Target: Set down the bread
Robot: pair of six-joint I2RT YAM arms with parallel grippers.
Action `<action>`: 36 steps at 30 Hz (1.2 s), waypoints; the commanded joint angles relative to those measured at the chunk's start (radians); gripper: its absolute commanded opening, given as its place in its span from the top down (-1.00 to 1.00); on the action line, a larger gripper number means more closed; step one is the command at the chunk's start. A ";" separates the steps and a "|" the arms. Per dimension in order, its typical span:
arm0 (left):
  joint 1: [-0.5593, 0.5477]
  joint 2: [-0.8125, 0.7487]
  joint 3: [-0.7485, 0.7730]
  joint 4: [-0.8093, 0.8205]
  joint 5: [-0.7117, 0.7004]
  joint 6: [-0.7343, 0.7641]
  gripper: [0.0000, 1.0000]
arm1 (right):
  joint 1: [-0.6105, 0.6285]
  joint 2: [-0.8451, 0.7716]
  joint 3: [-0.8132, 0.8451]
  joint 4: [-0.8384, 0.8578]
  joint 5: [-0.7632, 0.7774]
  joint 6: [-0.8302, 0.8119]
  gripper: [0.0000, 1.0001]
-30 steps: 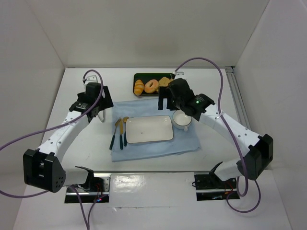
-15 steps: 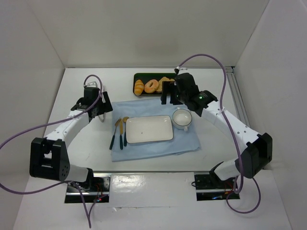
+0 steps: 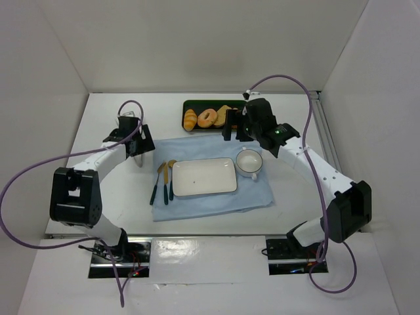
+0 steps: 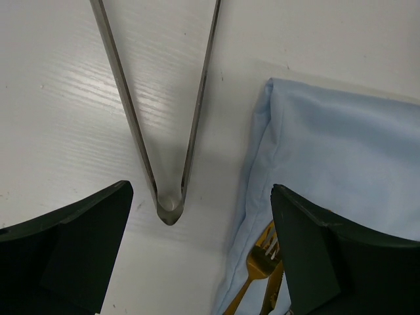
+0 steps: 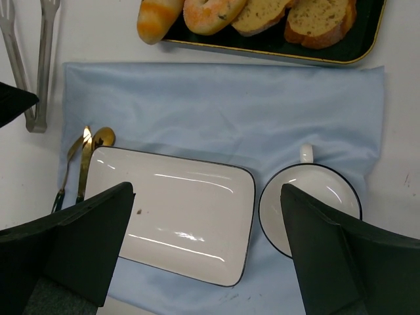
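The bread (image 3: 190, 119) is a small golden-yellow roll at the left end of the black tray (image 3: 197, 104) at the back. It also shows at the top of the right wrist view (image 5: 159, 13). My right gripper (image 3: 236, 133) is open and empty. It hangs above the blue cloth just in front of the tray, well to the right of the bread; in its wrist view (image 5: 207, 256) the plate shows between its fingers. My left gripper (image 3: 136, 146) is open and empty over the table left of the cloth, and straddles the hinge end of metal tongs (image 4: 164, 131) in its own view (image 4: 200, 256).
A bagel (image 5: 213, 12) and toast slices (image 5: 319, 16) share the tray. On the blue cloth (image 5: 216, 98) lie a white rectangular plate (image 5: 177, 210), a white cup (image 5: 312, 207) to its right and gold cutlery (image 5: 82, 164) to its left. White walls enclose the table.
My right gripper has moved back from over the cup toward the tray. My left gripper has come down over the tongs.
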 commanded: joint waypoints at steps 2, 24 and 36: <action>0.014 0.063 0.033 0.034 -0.021 0.003 -1.00 | -0.019 -0.050 -0.013 0.053 -0.014 -0.023 -1.00; 0.063 0.282 0.159 0.037 -0.034 -0.057 -1.00 | -0.065 -0.131 -0.094 0.014 -0.041 -0.042 -1.00; 0.103 0.443 0.285 -0.014 0.084 -0.008 -0.83 | -0.074 -0.141 -0.094 -0.004 -0.032 -0.023 -1.00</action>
